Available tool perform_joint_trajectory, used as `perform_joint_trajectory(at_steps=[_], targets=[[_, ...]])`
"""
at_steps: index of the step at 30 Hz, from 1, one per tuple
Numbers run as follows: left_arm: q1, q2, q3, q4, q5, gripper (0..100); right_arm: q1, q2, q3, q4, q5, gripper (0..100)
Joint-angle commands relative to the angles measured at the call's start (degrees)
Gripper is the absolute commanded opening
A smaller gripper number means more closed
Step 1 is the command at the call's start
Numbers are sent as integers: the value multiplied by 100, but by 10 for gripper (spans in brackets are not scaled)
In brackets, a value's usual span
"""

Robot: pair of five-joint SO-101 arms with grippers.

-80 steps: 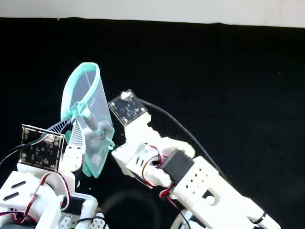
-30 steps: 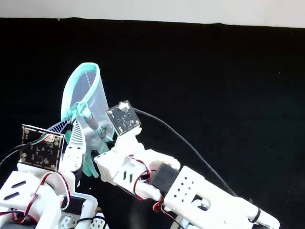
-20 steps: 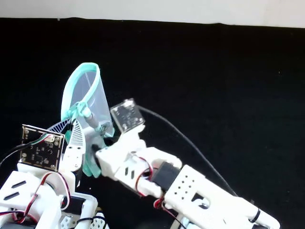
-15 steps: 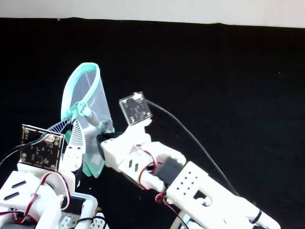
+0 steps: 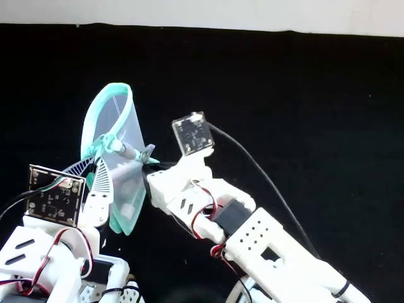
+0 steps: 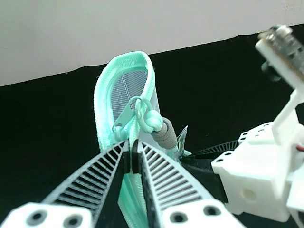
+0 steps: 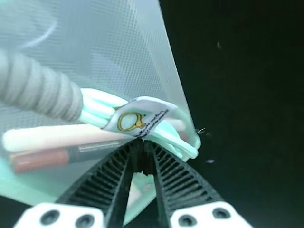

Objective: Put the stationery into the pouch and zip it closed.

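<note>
Holding pouch (image 5: 117, 126) upright, left gripper (image 6: 133, 147) pinches teal rim, fingers closed on it, likely bracing against zip pull. Right gripper (image 7: 141, 145) fingers closed, seemingly on pull cord (image 7: 97, 102) under tag (image 7: 140, 116). Right wrist view reveals pens (image 7: 52, 137) already inside mesh; high view gives both arms flanking pouch.

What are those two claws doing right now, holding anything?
Left gripper: shut on the mesh pouch, at its edge.
Right gripper: shut on the teal zipper pull cord.
</note>
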Motion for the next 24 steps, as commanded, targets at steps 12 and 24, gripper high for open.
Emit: perform_joint_trajectory(at_steps=[12, 24], targets=[[57, -4, 31, -35, 35, 6, -593, -92, -31, 1684, 343, 293], [57, -4, 31, -35, 35, 6, -1305, -101, -277, 2211, -589, 293]])
